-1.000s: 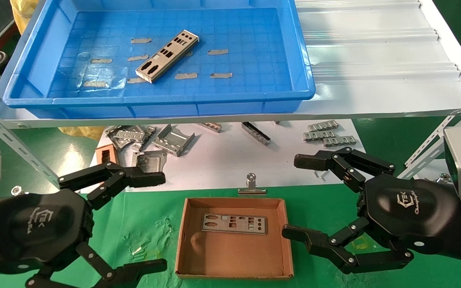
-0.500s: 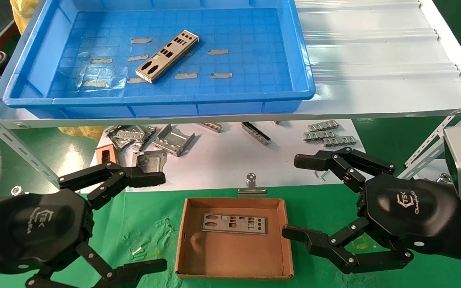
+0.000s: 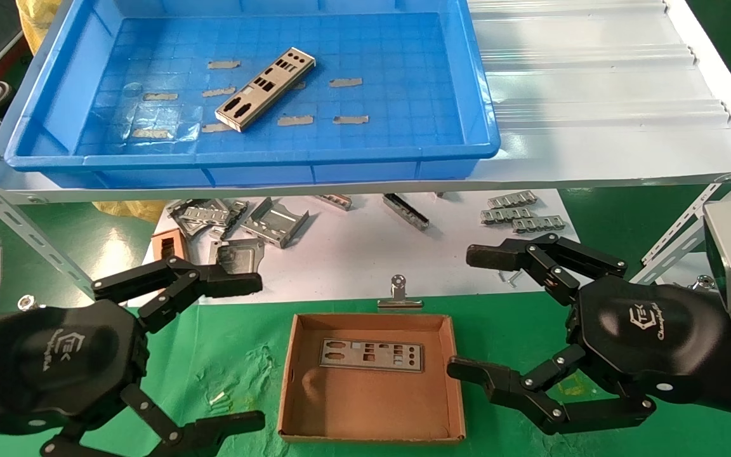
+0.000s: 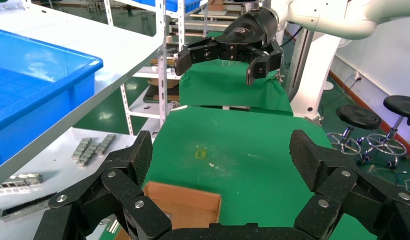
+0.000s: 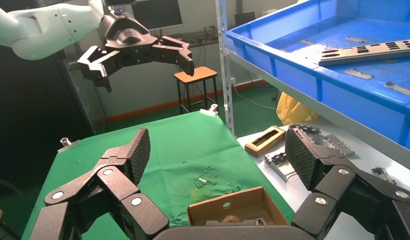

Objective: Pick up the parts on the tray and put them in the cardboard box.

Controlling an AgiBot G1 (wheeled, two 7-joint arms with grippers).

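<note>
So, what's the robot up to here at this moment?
It is moving parts from the tray into the box. One part already lies flat in the box; another is still in the tray, lying diagonally among tape scraps. Neither pincer holds anything: the left pincer and right pincer both hang open, low on either side of the box.

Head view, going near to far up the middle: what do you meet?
Cardboard box with one part → binder clip → loose brackets → tray with another part.
</note>
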